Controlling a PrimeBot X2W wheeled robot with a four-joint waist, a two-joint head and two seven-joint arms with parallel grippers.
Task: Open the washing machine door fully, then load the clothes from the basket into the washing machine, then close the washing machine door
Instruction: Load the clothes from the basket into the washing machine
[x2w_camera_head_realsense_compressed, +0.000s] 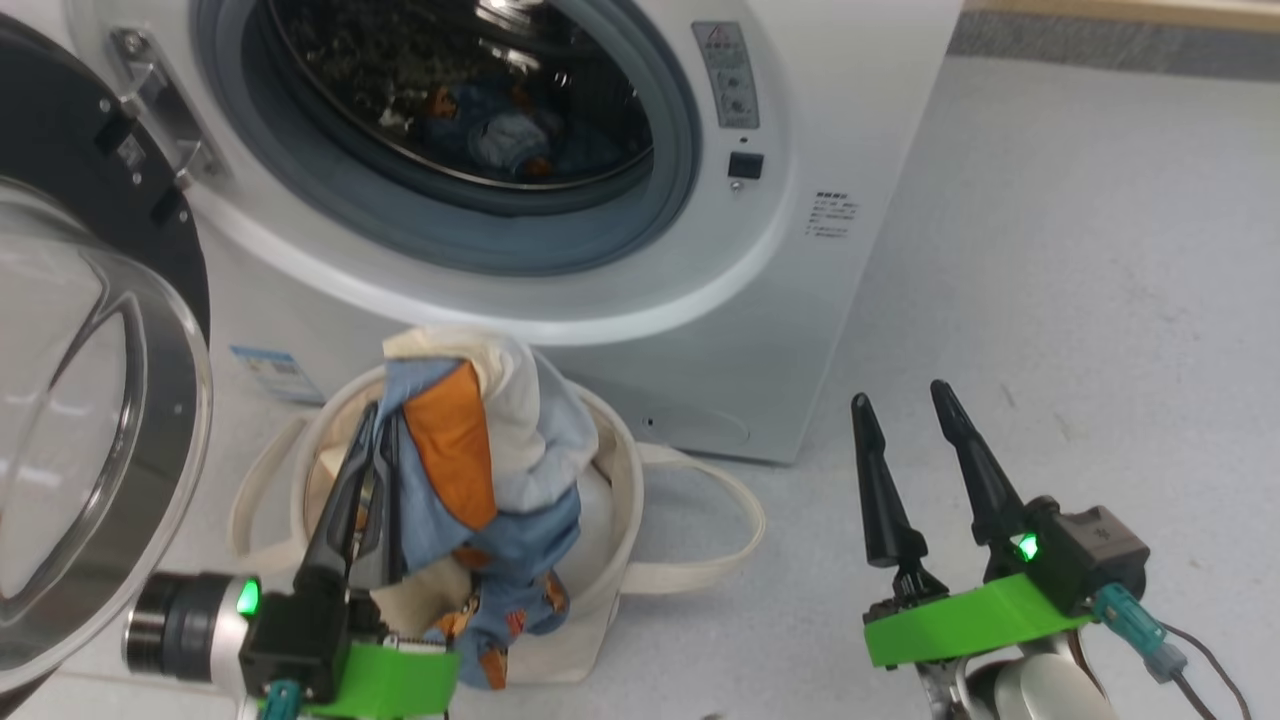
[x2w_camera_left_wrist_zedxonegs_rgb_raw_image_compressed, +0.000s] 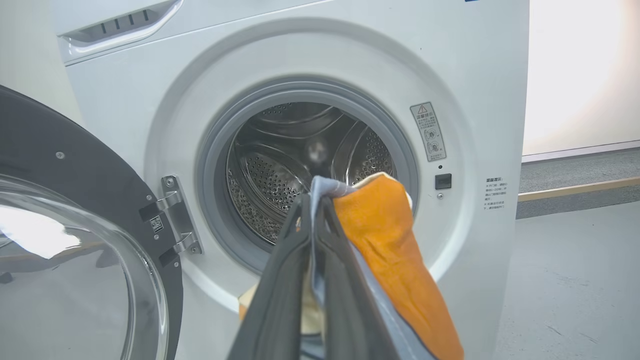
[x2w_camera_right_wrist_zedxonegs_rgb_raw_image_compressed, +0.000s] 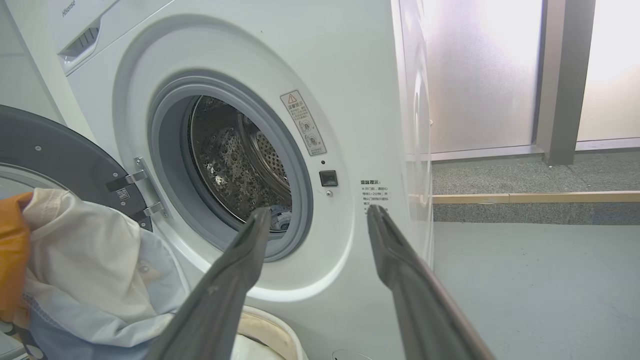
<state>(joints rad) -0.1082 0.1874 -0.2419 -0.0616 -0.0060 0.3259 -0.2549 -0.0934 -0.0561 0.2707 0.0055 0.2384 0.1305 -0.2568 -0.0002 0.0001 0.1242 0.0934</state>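
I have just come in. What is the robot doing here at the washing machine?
It is loading laundry. The left gripper is shut on the clothes, a blue and orange piece that rises out of the basket before the washing machine. The washing machine door stands open on the left, and some clothing already lies in the drum. The right gripper is open and empty, beside the basket.

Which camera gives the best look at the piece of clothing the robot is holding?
The head view: the garment hangs in full from the left gripper over the basket. In the left wrist view its orange patch sits beside the fingers; the right wrist view catches cream and blue folds at its left edge.
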